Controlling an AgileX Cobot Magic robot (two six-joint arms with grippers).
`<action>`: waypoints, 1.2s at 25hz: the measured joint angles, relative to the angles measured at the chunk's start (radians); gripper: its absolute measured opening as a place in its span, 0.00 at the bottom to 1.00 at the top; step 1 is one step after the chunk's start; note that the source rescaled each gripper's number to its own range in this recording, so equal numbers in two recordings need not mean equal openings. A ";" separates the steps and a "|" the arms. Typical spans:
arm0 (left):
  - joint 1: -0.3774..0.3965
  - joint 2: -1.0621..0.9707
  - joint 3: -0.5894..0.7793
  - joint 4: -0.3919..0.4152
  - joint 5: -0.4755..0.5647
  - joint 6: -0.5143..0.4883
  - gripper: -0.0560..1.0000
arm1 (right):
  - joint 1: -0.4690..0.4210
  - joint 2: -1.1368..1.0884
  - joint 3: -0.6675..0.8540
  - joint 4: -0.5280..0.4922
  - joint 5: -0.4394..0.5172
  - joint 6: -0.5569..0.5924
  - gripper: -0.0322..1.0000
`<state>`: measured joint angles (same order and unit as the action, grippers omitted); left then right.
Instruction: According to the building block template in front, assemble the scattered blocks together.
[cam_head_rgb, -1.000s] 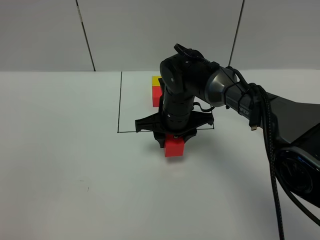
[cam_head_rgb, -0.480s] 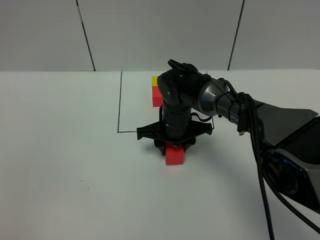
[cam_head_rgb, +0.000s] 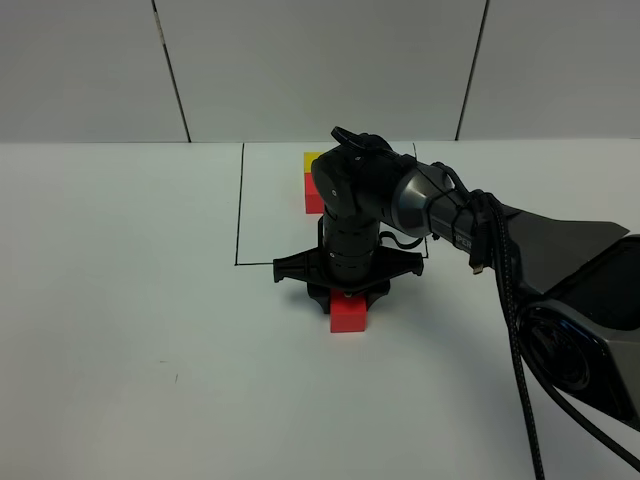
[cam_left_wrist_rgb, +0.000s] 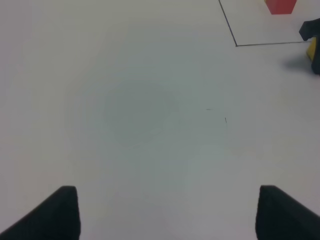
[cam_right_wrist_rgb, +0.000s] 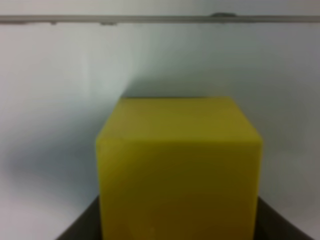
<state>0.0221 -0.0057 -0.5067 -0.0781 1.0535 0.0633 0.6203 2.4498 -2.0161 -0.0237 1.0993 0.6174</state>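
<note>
My right gripper (cam_head_rgb: 347, 293) reaches across the middle and points down just in front of the black-line rectangle (cam_head_rgb: 240, 205). In the right wrist view it (cam_right_wrist_rgb: 177, 225) is shut on the scattered yellow cube (cam_right_wrist_rgb: 177, 160), which fills that picture. The arm hides this cube in the high view; a sliver of it (cam_left_wrist_rgb: 313, 49) shows in the left wrist view. The scattered red cube (cam_head_rgb: 349, 315) sits right at the gripper's front, touching it. The template pair, yellow (cam_head_rgb: 312, 159) behind red (cam_head_rgb: 312, 193), lies inside the rectangle, half hidden by the arm. My left gripper (cam_left_wrist_rgb: 172, 212) is open and empty over bare table.
The white table (cam_head_rgb: 130, 300) spreads to the left and front. A grey panelled wall (cam_head_rgb: 300, 60) stands behind it. The right arm's body and cables (cam_head_rgb: 520, 270) fill the right side. The rectangle's front left corner (cam_left_wrist_rgb: 236, 45) and the template's red cube (cam_left_wrist_rgb: 280, 5) show in the left wrist view.
My right gripper has come down and slightly toward the table's front. The red cube at its tip has moved the same way with it. The template has not moved.
</note>
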 joint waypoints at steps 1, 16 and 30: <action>0.000 0.000 0.000 0.000 0.000 0.000 0.69 | 0.000 0.000 0.000 -0.002 0.001 0.000 0.03; 0.000 0.000 0.000 0.000 0.000 0.000 0.69 | 0.001 0.002 0.000 -0.037 0.043 -0.010 0.61; 0.000 0.000 0.000 0.000 0.000 0.000 0.69 | -0.002 -0.156 0.000 -0.041 0.095 -0.162 1.00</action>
<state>0.0221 -0.0057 -0.5067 -0.0781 1.0535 0.0633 0.6186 2.2938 -2.0161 -0.0651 1.1940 0.4555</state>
